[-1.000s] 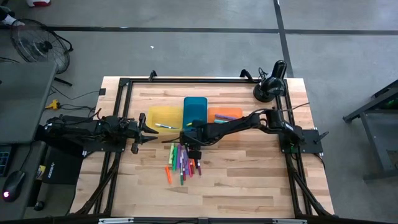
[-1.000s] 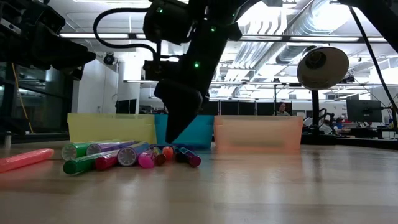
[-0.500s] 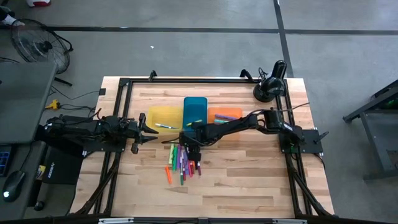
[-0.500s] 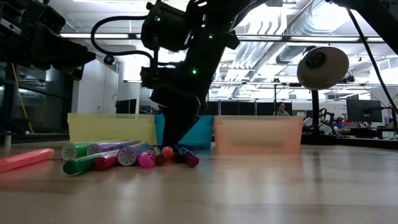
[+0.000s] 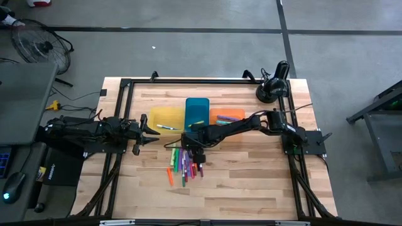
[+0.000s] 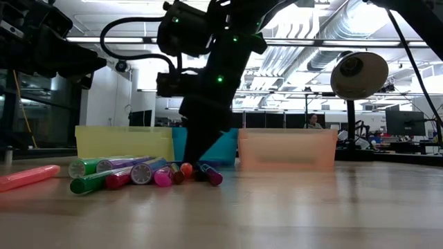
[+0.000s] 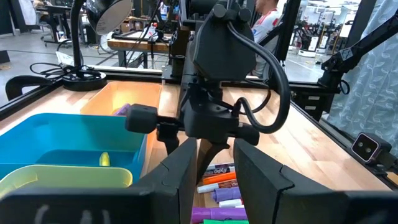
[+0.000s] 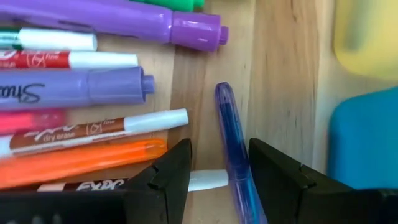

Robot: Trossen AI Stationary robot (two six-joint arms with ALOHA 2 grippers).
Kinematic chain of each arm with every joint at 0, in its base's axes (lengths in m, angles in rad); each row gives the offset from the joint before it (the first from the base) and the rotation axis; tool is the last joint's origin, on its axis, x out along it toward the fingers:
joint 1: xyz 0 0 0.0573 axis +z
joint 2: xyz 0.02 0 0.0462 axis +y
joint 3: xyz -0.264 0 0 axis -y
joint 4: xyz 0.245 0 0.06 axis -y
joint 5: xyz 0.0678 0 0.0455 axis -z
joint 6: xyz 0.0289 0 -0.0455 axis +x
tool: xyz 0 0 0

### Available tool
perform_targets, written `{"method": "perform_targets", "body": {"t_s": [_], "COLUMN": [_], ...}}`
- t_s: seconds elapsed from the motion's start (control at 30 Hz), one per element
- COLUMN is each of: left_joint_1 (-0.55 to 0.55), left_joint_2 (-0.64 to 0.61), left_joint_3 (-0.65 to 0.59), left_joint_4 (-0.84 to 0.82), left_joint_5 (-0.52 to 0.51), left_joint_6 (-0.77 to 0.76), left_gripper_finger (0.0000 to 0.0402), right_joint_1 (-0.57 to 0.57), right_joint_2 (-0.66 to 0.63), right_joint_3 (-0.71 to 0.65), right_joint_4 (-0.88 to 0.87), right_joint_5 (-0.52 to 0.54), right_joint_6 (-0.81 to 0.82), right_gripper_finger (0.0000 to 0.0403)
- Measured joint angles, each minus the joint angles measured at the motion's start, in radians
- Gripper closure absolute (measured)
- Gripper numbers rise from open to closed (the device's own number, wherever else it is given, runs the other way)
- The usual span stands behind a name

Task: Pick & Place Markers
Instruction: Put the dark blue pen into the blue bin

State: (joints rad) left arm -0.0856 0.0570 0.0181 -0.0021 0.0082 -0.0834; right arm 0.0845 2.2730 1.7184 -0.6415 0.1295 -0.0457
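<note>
A: Where are the markers (image 5: 184,163)?

B: Loose in a heap on the wooden table (image 5: 251,182), just in front of the yellow tray (image 5: 164,117) and the blue tray (image 5: 196,110), on the side away from the lamp (image 5: 274,85). From table height they lie side by side, green, purple, pink and red caps facing out, with one orange marker (image 6: 28,177) apart from the heap.

A: And the one being worked on?

B: A slim blue-violet pen (image 8: 233,149) at the edge of the heap nearest the blue tray. It lies flat on the wood, next to a purple marker (image 8: 81,86) and an orange one (image 8: 81,160).

A: What is the right gripper (image 8: 217,177) doing?

B: It is down at that end of the heap, fingers parted, one on each side of the blue-violet pen. The pen runs between them, and I can't see them pressing on it.

A: The left gripper (image 5: 151,132)?

B: It hovers beside the yellow tray, away from the heap, fingers a little apart and holding nothing.

A: Anything in the trays?

B: A white stick in the yellow tray, something yellow in the blue one, and a purple marker in the orange tray (image 5: 226,116).
</note>
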Motion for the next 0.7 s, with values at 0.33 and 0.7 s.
{"method": "perform_targets", "body": {"t_s": [0.33, 0.7], "left_joint_1": [0.000, 0.000], "left_joint_2": [0.000, 0.000], "left_joint_3": [0.000, 0.000], "left_joint_4": [0.000, 0.000], "left_joint_5": [0.000, 0.000], "left_joint_6": [0.000, 0.000], "left_gripper_finger": [0.0298, 0.0298], "right_joint_1": [-0.008, -0.008], "right_joint_2": [-0.001, -0.001], "right_joint_3": [0.001, 0.001], "right_joint_4": [-0.027, -0.046], "right_joint_5": [-0.038, -0.044], "right_joint_6": [-0.109, -0.191], "right_gripper_finger": [0.0255, 0.0350]}}
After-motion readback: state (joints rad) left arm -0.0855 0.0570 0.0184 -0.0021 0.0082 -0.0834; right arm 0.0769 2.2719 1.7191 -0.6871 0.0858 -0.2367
